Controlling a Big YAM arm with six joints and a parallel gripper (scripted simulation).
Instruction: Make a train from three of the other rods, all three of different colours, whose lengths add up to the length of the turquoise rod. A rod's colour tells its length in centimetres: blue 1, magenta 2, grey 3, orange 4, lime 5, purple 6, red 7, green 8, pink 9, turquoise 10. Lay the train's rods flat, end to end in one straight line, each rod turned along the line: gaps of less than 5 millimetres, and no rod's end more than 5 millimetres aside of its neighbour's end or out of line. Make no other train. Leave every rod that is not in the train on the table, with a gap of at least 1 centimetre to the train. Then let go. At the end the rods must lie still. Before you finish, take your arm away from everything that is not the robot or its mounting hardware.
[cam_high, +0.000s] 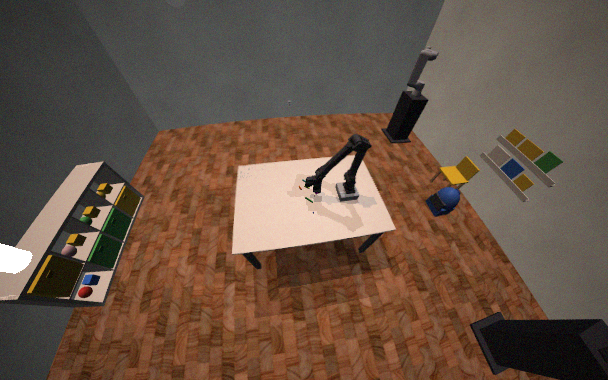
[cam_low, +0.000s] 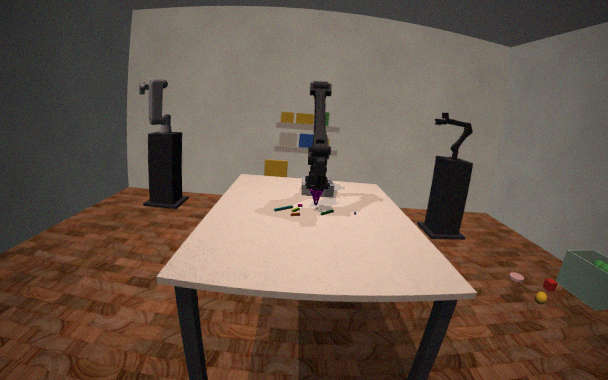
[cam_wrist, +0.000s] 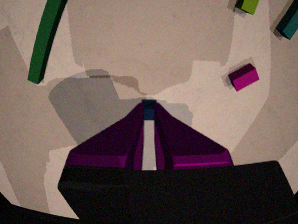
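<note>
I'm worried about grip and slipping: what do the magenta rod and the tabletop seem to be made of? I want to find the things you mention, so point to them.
Magenta rod (cam_low: 300, 205) (cam_wrist: 244, 78): perhaps painted wood or plastic, satin; evenly coloured flat faces, no grain.

Tabletop (cam_high: 270, 220) (cam_low: 310, 255): possibly laminate or painted board, matte; pale, soft-edged shadows, no mirror-like reflections.

Bright rods on a cream table (cam_high: 270, 225) (cam_low: 300, 260) (cam_wrist: 150, 40), purple fingers (cam_low: 315, 194) among them.
In the wrist view, a dark blue rod (cam_wrist: 149, 110) shows between the fingertips; from there, plain green (cam_high: 309, 200) (cam_low: 327, 212) (cam_wrist: 47, 45) lies at ten o'clock, turquoise (cam_low: 283, 208) (cam_wrist: 288, 22) and magenta (cam_low: 300, 205) (cam_wrist: 244, 77) towards two, lime (cam_low: 295, 210) (cam_wrist: 247, 5) between one and two. In the exterior view, orange (cam_high: 300, 188) (cam_low: 295, 214) sits at eight o'clock from the fingertips, a second blue (cam_high: 313, 213) (cam_low: 355, 213) near four. Dark specks pepper the tabletop's near seven-o'clock corner; the floor (cam_high: 200, 300) (cam_low: 75, 300) is reddish-brown, patterned in wood-grained blocks.
</note>
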